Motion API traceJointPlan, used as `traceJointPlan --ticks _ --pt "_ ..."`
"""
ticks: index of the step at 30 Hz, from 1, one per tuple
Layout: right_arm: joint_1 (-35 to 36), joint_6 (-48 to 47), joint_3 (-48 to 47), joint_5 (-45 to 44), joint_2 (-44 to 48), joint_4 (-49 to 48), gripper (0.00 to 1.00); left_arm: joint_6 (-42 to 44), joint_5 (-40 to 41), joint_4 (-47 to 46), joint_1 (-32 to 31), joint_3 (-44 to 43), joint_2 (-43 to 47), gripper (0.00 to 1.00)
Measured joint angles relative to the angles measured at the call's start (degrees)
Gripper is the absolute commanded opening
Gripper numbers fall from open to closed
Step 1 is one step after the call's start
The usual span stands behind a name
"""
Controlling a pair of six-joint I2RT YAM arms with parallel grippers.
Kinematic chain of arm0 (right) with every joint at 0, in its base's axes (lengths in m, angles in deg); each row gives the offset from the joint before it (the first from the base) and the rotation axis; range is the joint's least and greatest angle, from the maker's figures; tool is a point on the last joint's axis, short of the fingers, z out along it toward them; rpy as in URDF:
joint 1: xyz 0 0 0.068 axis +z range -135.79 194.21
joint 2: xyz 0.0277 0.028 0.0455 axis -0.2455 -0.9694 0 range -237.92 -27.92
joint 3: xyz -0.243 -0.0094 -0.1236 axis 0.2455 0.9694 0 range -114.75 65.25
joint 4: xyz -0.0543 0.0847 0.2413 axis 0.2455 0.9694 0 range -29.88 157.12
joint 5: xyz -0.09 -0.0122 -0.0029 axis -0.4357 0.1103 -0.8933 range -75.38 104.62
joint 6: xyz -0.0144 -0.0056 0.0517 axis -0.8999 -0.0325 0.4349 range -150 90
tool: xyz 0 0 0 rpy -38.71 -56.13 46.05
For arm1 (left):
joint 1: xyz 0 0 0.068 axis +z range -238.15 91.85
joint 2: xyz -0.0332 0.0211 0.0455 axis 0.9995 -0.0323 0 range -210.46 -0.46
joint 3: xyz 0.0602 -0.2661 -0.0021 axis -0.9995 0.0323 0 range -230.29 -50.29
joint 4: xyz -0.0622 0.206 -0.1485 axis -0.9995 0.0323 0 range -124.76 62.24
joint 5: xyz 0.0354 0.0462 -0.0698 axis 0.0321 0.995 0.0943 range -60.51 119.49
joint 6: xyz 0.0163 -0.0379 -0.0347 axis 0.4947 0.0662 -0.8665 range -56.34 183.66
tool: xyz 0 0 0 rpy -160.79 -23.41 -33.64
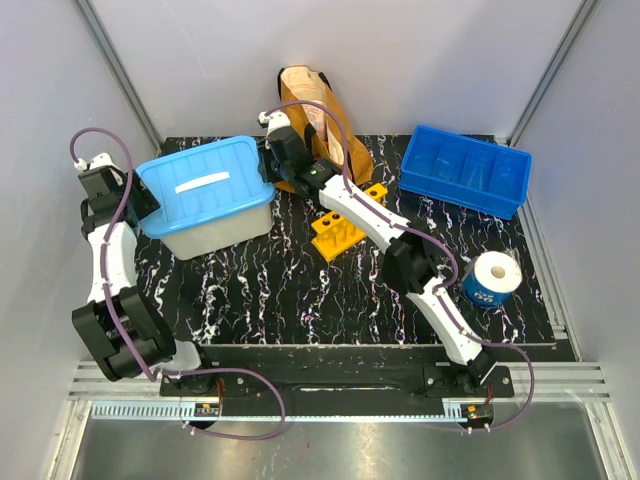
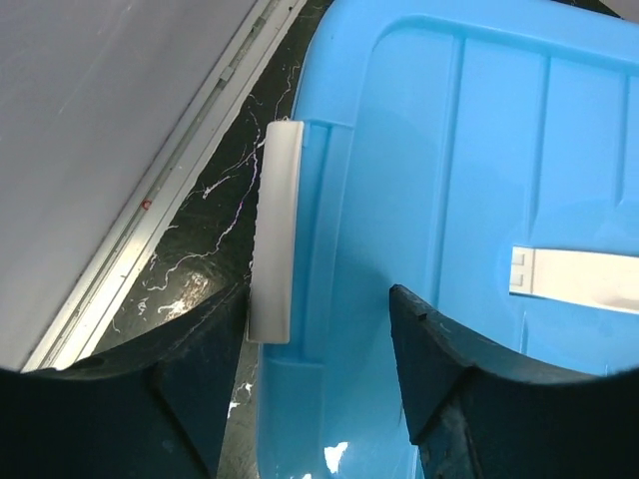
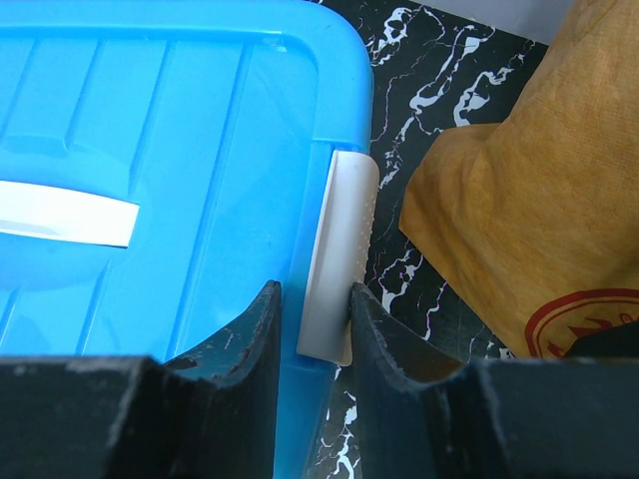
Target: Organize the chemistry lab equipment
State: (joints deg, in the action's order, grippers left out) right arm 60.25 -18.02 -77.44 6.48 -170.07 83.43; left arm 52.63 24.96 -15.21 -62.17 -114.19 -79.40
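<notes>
The yellow test-tube rack (image 1: 337, 235) lies on the black marbled table right of centre, partly under my right arm. A second yellow-orange piece (image 1: 375, 192) lies behind it. No loose tubes or blue stick show. A clear bin with a blue lid (image 1: 205, 190) stands at the left. My left gripper (image 1: 140, 200) is open at the bin's left end, its jaws astride the white latch (image 2: 275, 230) and the lid edge (image 2: 479, 150). My right gripper (image 1: 272, 165) is at the bin's right end, closed narrowly on the other white latch (image 3: 339, 249).
A mustard-brown tote bag (image 1: 320, 110) stands at the back centre, close to the right latch, and shows in the right wrist view (image 3: 519, 200). A blue divided tray (image 1: 466, 170) sits at the back right. A blue and white roll (image 1: 492, 278) stands near the right edge.
</notes>
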Motion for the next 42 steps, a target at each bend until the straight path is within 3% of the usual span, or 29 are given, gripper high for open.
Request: traceJointPlan --ticks 9,20,28,30,33,37,42 --pt "0.0 -0.8 0.3 0.2 0.0 -0.7 0.27 -1.0 -3.1 0.2 1.7 -5.0 -5.8 0.65" --pt "0.0 -1.1 0.3 0.3 0.0 -0.8 0.25 0.1 -4.0 0.2 1.6 -10.1 -10.7 0.31" --pt "0.0 0.5 0.3 0.2 -0.1 -0.8 0.24 2.5 0.3 0.3 -0.4 -11.1 -11.1 0.2" --pt "0.0 1.0 0.3 0.1 -0.2 -0.9 0.24 2.7 0.5 0.3 -0.5 -11.7 -11.6 0.22" --pt "0.0 2.2 0.2 0.0 -0.3 -1.1 0.24 3.0 0.9 0.3 -0.7 -12.3 -12.2 0.36" --pt "0.0 4.3 -0.1 -0.3 -0.4 -1.0 0.34 3.1 1.4 1.5 -0.9 -13.8 -13.0 0.49" --pt "0.0 6.3 -0.1 -0.4 -0.5 -1.1 0.47 3.3 1.5 4.4 -1.6 -16.0 -13.7 0.57"
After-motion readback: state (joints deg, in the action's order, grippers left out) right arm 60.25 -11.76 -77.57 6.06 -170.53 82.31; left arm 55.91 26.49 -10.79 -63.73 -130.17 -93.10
